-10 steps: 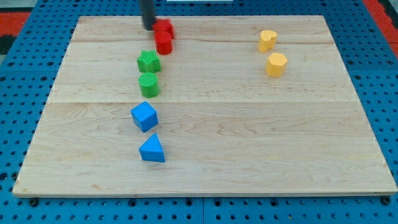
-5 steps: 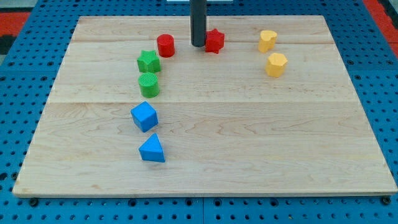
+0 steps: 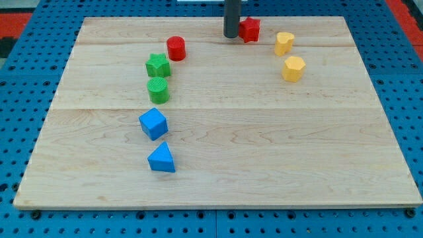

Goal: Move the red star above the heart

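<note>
The red star [image 3: 250, 30] lies near the view's top edge of the wooden board, right of centre. My tip [image 3: 230, 35] touches its left side. The yellow heart [image 3: 284, 43] lies just right of the star and slightly lower. The star's right edge is a small gap from the heart.
A yellow hexagon block [image 3: 293, 68] sits below the heart. A red cylinder [image 3: 176, 47], green star [image 3: 157, 65], green cylinder [image 3: 158, 90], blue cube [image 3: 153, 123] and blue triangle [image 3: 162, 158] run down the view's left. The board's top edge [image 3: 198, 18] is close behind the star.
My tip has pushed the red star right and up, from beside the red cylinder to near the yellow heart. The red cylinder has shifted slightly; the other blocks have not moved.
</note>
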